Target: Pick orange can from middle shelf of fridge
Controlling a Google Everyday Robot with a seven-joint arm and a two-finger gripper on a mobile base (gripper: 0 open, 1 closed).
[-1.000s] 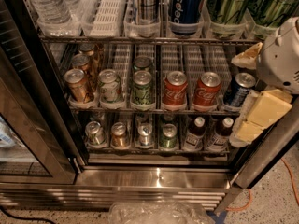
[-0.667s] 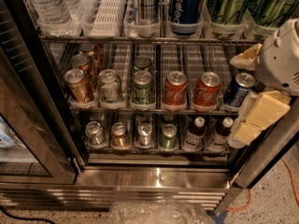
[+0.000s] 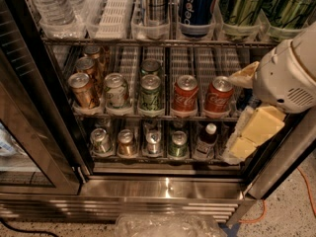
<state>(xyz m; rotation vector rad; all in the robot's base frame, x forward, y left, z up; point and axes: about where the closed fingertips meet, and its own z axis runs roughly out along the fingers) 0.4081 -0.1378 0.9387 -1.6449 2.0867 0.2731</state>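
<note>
Three orange cans stand in the leftmost lane of the middle shelf of the fridge, the front one at the clear stop and two more in line behind it. My gripper is at the shelf's right end, far right of the orange cans. Its cream fingers are spread apart with nothing held. A dark can behind it is mostly hidden.
Right of the orange cans stand a green-and-white can, a green can and two red Coca-Cola cans. Big bottles and tall cans fill the rack above; small cans and a brown bottle the rack below. The door frame stands left.
My gripper and arm have shifted a little left and down at the shelf's right end, now covering most of the dark can there. The cans have not moved.
</note>
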